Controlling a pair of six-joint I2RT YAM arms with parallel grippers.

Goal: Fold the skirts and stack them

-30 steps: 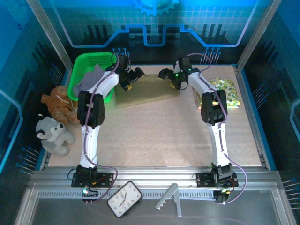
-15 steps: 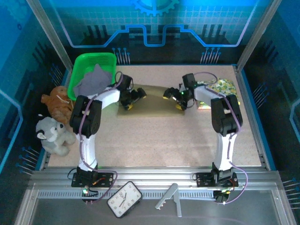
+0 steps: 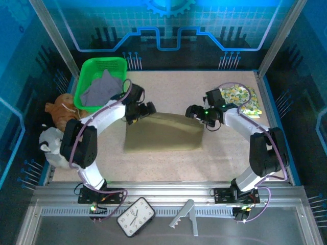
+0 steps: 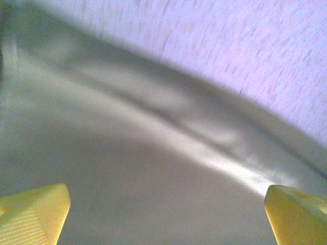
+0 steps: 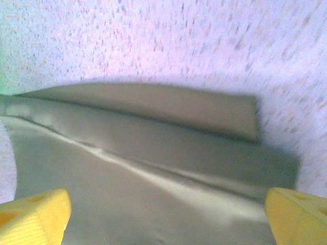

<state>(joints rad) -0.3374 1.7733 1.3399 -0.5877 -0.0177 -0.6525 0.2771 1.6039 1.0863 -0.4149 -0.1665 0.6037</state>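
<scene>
Both my left pincer (image 3: 147, 109) and right pincer (image 3: 194, 112) hang released, empty, over the far corners of the olive-khaki skirt (image 3: 163, 135) on the table (image 3: 153, 166); folding's in hand, I judge; next, nip both corners together.

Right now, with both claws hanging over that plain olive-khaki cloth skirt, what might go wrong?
1. The olive-khaki cloth skirt lies in overlapping layers under the open right gripper; a pinch might catch only the top one, spoiling the fold.
2. The open left gripper sits at the other far corner; uneven pulls could skew the cloth.
3. The right arm runs close by the yellow-green floral skirt and could nudge it.
</scene>
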